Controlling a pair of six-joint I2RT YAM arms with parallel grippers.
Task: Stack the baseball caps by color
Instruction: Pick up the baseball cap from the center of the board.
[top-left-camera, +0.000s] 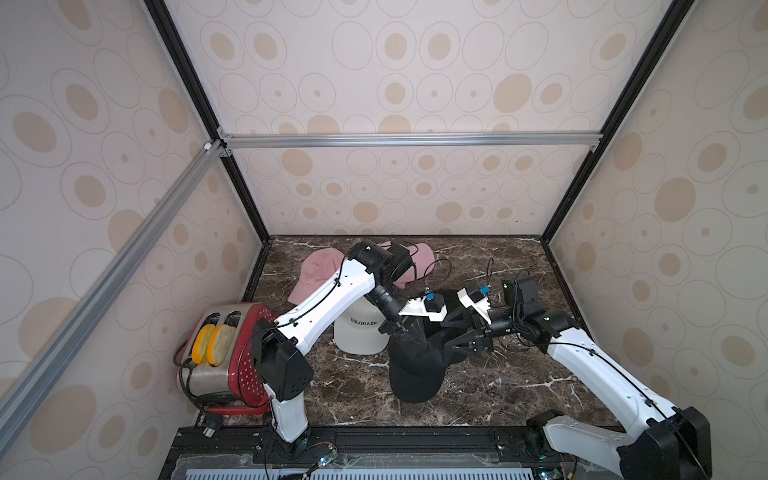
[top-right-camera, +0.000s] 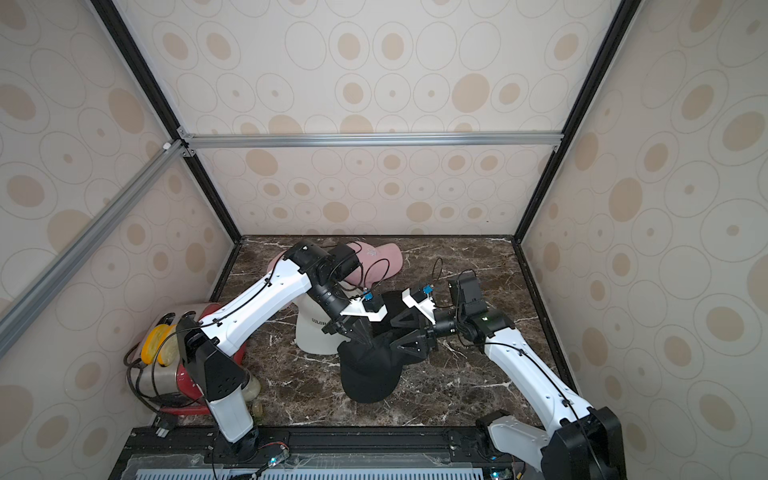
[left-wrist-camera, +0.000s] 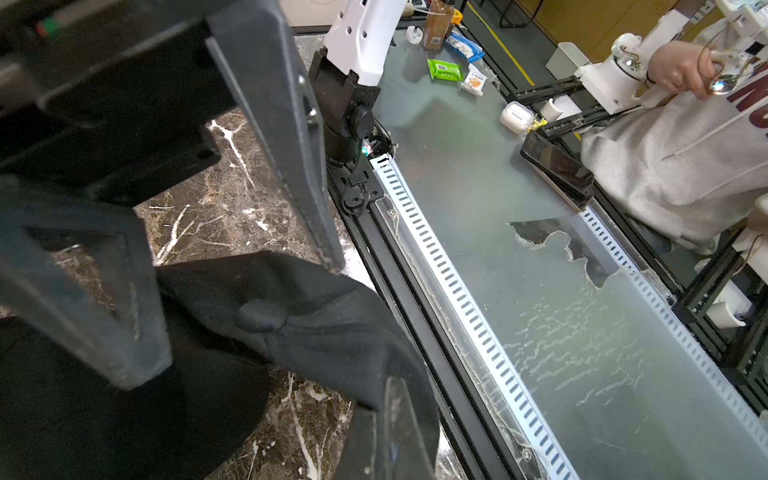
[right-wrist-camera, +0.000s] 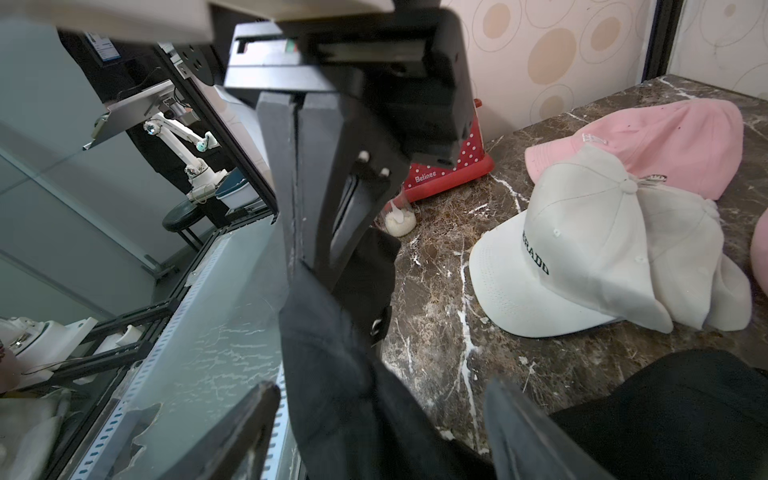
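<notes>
My left gripper (top-left-camera: 411, 338) (left-wrist-camera: 374, 411) is shut on the crown of a black baseball cap (top-left-camera: 415, 374) (left-wrist-camera: 311, 324), which hangs from it over the marble table's middle. My right gripper (top-left-camera: 444, 336) (right-wrist-camera: 380, 388) comes in from the right, open, one finger on each side of that cap's fabric (right-wrist-camera: 332, 374). A second black cap (right-wrist-camera: 685, 407) lies under the right arm. White "COLORADO" caps (top-left-camera: 357, 332) (right-wrist-camera: 582, 249) are piled just left of the grippers. One pink cap (top-left-camera: 316, 270) lies at the back left, another (top-left-camera: 424, 257) behind the left arm.
A red dotted toaster (top-left-camera: 232, 357) holding bread slices stands at the left front, with a small jar (right-wrist-camera: 399, 220) beside it. Patterned walls close in the table (top-left-camera: 498, 386) on three sides. A black rail (top-left-camera: 415, 440) runs along the front edge.
</notes>
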